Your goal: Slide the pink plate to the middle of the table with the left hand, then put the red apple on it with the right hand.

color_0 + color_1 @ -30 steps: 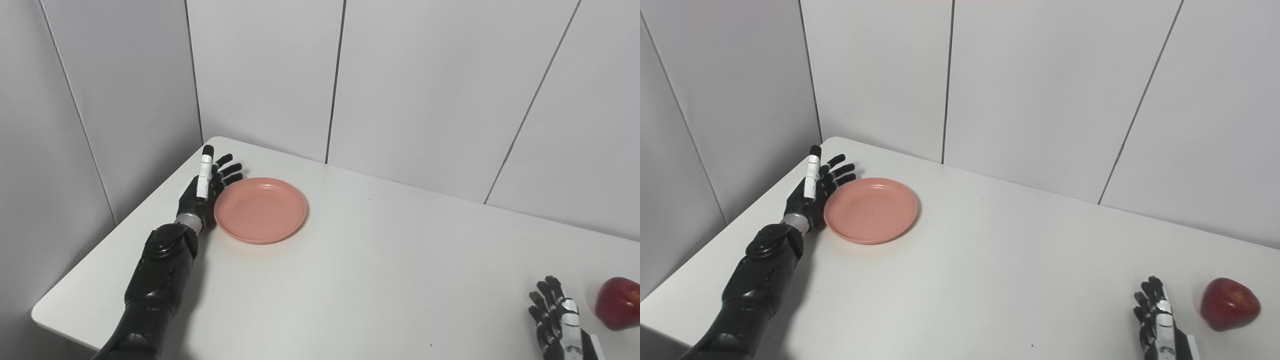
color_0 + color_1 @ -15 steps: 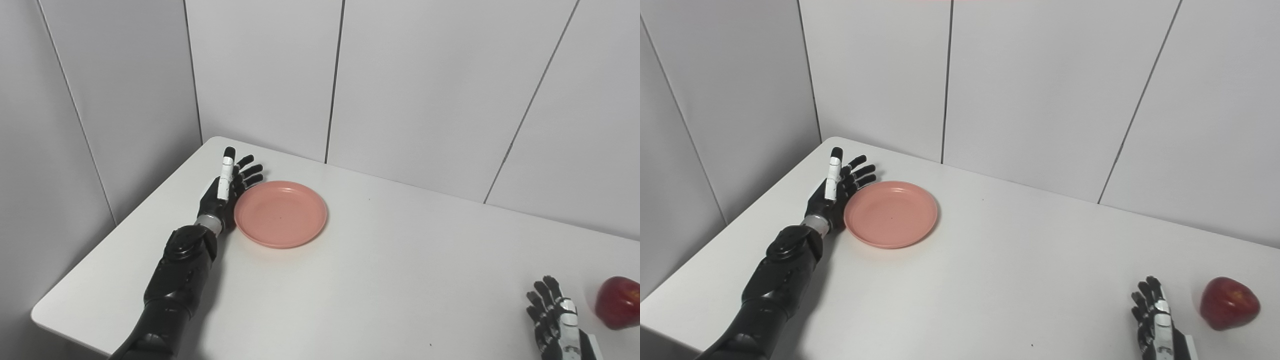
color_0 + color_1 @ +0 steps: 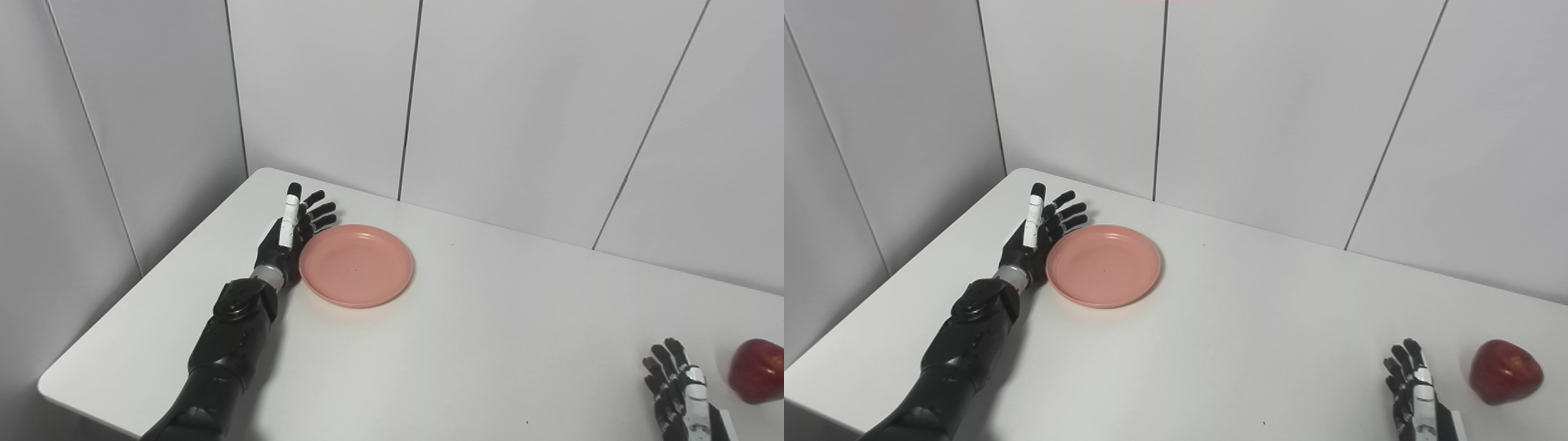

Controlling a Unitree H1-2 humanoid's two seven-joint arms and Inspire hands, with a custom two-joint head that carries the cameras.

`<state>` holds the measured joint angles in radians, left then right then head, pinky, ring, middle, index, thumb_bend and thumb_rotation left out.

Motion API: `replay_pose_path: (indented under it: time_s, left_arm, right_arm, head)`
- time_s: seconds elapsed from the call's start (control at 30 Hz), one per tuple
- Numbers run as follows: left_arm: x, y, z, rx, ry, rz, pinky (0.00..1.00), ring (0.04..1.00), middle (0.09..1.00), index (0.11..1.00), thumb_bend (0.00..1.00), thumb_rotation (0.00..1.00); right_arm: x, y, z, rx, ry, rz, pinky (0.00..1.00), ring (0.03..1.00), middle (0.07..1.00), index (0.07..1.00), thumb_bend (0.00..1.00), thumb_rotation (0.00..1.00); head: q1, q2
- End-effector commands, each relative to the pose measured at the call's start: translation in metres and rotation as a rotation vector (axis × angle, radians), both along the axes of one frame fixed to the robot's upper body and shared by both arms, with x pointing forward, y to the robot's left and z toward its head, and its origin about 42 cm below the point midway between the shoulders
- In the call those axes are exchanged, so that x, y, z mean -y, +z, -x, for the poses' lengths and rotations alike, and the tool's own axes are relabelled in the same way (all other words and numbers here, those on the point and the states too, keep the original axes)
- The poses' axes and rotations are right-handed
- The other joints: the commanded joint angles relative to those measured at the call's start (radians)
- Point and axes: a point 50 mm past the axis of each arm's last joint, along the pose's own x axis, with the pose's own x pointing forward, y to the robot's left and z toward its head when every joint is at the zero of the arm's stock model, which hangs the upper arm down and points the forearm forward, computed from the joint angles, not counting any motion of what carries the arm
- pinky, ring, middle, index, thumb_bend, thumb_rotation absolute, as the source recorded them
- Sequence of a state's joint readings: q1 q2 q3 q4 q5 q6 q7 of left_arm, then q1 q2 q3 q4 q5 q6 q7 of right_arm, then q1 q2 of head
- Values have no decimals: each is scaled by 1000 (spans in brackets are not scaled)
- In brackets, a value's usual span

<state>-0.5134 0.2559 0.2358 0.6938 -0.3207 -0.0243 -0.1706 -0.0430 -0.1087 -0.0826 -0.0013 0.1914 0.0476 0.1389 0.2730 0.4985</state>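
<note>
Pink against the white table [image 3: 465, 343], the plate [image 3: 356, 264] lay in the far left part of the tabletop in the left eye view, left of the table's middle. The left hand [image 3: 288, 236] stood on edge just beside the plate's left rim, its palm facing the plate, fingers [image 3: 318, 208] spread and holding nothing; whether the palm touched the rim could not be told. At the bottom right corner the right hand [image 3: 680, 392] rested low with its fingers apart and empty, and the red apple [image 3: 758, 370] sat just beside it, partly cut by the picture's edge.

In the right eye view the apple [image 3: 1505, 372] showed whole, standing on the table near the right hand [image 3: 1415, 392] without touching it. The plate [image 3: 1104, 265] was flat and bare, well apart from the apple, with the left hand [image 3: 1035, 236] upright against its left side.
</note>
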Motion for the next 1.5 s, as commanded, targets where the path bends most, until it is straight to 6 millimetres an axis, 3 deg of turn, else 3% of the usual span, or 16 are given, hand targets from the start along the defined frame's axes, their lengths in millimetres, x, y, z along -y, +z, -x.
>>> replay_pose_path:
  time_s: [0.0,0.53,1.03,1.47]
  left_arm:
    - [13,4,-9,8,-31,9,841,852,841,861,918,997]
    - [43,-4,-14,-18,-100,-18,798,821,830,850,885,1000]
    - [73,-15,-10,-33,-160,2,760,796,817,848,940,1000]
    - [88,-17,-8,-38,-207,2,780,805,801,846,934,1000]
  right_arm:
    - [-8,-12,6,-41,7,-27,1000,950,950,966,818,1000]
    - [-15,-9,6,-34,11,-35,1000,943,943,956,808,1000]
    - [-21,-6,5,-28,3,-32,1000,933,932,954,813,1000]
    - [-34,-2,7,-20,4,-19,978,918,917,946,823,1000]
  head:
    - [-2,2]
    - [-19,6]
    - [-38,15]
    - [-114,44]
